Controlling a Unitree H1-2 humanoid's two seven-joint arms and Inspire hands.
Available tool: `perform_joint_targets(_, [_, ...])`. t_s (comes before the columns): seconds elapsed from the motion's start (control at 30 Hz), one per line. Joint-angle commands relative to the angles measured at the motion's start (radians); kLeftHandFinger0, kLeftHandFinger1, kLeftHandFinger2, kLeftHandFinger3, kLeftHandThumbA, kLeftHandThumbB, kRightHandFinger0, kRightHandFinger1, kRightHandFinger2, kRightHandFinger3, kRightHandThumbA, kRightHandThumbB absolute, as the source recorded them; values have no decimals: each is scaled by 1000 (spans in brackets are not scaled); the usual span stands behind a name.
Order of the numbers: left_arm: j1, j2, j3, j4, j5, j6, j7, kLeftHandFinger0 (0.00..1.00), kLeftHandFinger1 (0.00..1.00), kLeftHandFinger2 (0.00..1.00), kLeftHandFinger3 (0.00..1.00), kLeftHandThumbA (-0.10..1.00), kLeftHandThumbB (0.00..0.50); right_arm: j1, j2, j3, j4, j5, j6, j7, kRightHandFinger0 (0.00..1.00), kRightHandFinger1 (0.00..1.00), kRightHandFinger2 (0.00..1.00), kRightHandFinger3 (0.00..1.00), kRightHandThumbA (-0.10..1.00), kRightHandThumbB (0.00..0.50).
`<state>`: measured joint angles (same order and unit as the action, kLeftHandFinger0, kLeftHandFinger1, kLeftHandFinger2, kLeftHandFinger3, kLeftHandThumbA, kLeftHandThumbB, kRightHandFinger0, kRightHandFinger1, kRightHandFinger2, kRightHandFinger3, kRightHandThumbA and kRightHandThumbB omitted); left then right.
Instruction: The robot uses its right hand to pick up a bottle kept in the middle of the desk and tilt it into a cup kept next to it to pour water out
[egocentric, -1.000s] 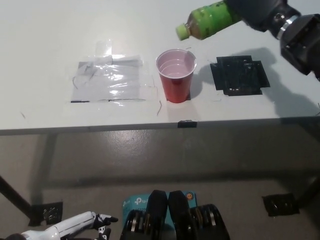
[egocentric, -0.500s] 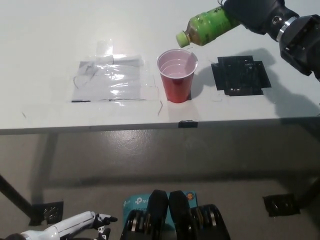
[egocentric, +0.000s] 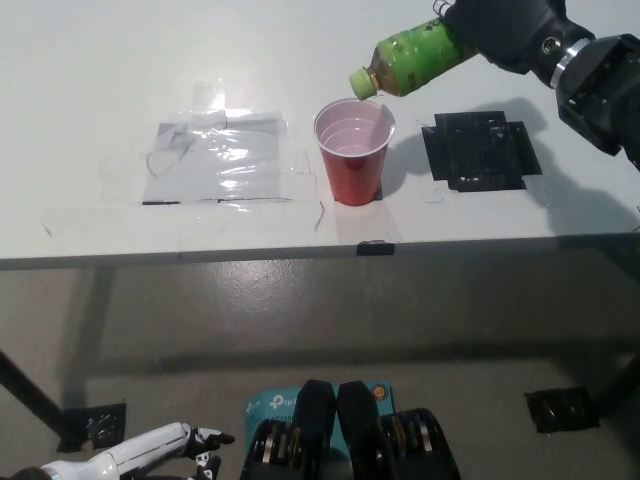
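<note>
Head view: at the upper right of the frame the black right robot hand (egocentric: 500, 30) is clenched around a green bottle (egocentric: 408, 58), tilted with its mouth just above the rim of the red cup (egocentric: 354, 150). That cup stands upright mid-bench (egocentric: 90, 90), beside a black tape patch (egocentric: 480, 150). At lower left rests the white left robot hand (egocentric: 165, 447), fingers apart, holding nothing.

Right hand (egocentric: 505, 28) swung bottle (egocentric: 408, 60) down-left, mouth now w/ cup (egocentric: 353, 150) rim.
</note>
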<state>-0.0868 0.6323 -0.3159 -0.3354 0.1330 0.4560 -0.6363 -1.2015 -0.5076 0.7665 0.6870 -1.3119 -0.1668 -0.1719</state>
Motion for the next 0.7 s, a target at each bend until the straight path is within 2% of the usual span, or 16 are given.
perform_joint_targets(0.0, [0,32,1,-22,14,13,-11,1000,1000,1000,1000,1000,447,-51,12,-92,-12,73,27,-58,0,0,215,161,-74,223])
perform_joint_targets(0.03, [3,29,6,-24,9,14,-12,1000,1000,1000,1000,1000,422,-43,18,-114,-10,90,26,-52,0,0,219,32,-95,198])
perform_joint_targets(0.07, [6,26,11,-26,3,14,-14,1000,1000,1000,1000,1000,424,-31,26,-140,-11,117,31,-42,0,0,240,1,-100,179])
perform_joint_targets(0.1, [10,28,11,-27,2,14,-13,1000,1000,1000,1000,1000,425,-26,33,-150,-13,121,37,-32,0,7,277,0,-100,171])
perform_joint_targets(0.13, [13,28,12,-27,2,14,-12,1000,1000,1000,1000,1000,434,-19,38,-163,-18,126,42,-19,0,10,288,0,-100,184])
perform_joint_targets(0.17, [12,29,10,-25,3,13,-11,1000,1000,1000,1000,1000,443,-7,45,-187,-30,142,60,10,0,46,355,80,-44,150])
perform_joint_targets(0.27, [13,23,14,-22,1,14,-8,1000,1000,1000,1000,1000,439,29,72,-267,-68,198,121,92,0,85,401,86,23,86])
perform_joint_targets(0.3, [13,25,11,-25,8,14,-8,1000,1000,1000,1000,1000,450,40,83,-298,-76,229,128,111,0,77,386,216,-11,69])
perform_joint_targets(0.33, [15,26,7,-28,18,14,-5,1000,1000,1000,1000,1000,448,55,101,-338,-85,278,139,136,0,70,350,246,-41,72])
perform_joint_targets(0.37, [21,23,8,-27,15,14,-2,1000,1000,1000,1000,1000,449,64,115,-365,-87,300,147,151,0,33,277,335,-36,65])
perform_joint_targets(0.43, [19,18,13,-17,-4,14,-6,1000,1000,1000,1000,1000,460,100,150,-447,-106,389,158,156,0,0,164,388,-98,53])
perform_joint_targets(0.47, [19,16,14,-14,-5,14,-6,1000,1000,1000,1000,1000,449,109,166,-477,-103,417,163,149,0,0,163,389,-100,47])
perform_joint_targets(0.53, [19,14,15,-12,-8,14,-6,1000,1000,1000,1000,1000,460,124,194,-535,-112,467,189,169,0,0,153,377,-100,16])
perform_joint_targets(0.57, [20,19,10,-18,5,14,-5,1000,1000,1000,1000,1000,462,129,222,-585,-119,516,234,201,0,1,167,300,-78,0])
perform_joint_targets(0.67, [25,15,17,-19,0,14,-3,1000,1000,1000,1000,1000,443,154,299,-727,-150,659,340,245,0,0,1,155,-100,0])
